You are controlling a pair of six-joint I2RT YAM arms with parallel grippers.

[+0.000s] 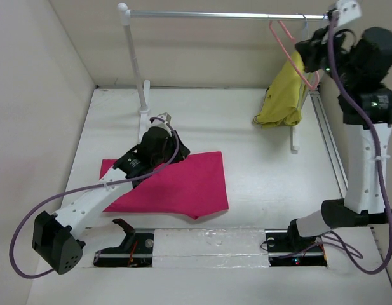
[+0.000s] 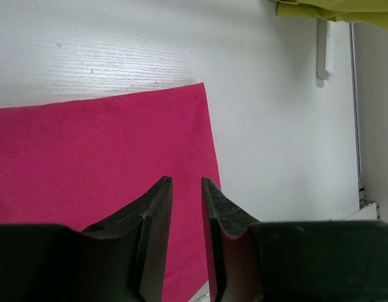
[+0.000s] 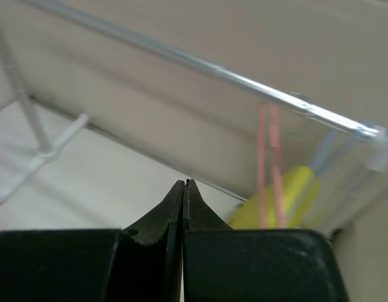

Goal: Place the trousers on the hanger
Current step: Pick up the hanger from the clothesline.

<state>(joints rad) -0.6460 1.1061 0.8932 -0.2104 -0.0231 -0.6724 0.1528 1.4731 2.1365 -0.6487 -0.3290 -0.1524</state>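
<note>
The magenta-pink trousers (image 1: 183, 187) lie folded flat on the white table, left of the middle. My left gripper (image 1: 176, 154) hovers low over their upper part. In the left wrist view its fingers (image 2: 187, 181) stand a narrow gap apart above the trousers (image 2: 87, 157), near the cloth's right edge, holding nothing. The salmon-pink hanger (image 1: 288, 44) hangs from the rail at the back right. My right gripper (image 1: 310, 51) is raised just right of it. In the right wrist view it (image 3: 184, 184) is shut and empty, with the hanger (image 3: 267, 163) beyond it to the right.
The silver rail (image 1: 227, 15) spans the back on a white post (image 1: 135, 63). A mustard-yellow garment (image 1: 284, 95) hangs on a pale blue-grey hanger (image 3: 326, 151) next to the salmon one. A track (image 1: 329, 140) runs along the right wall. Walls close in left and back.
</note>
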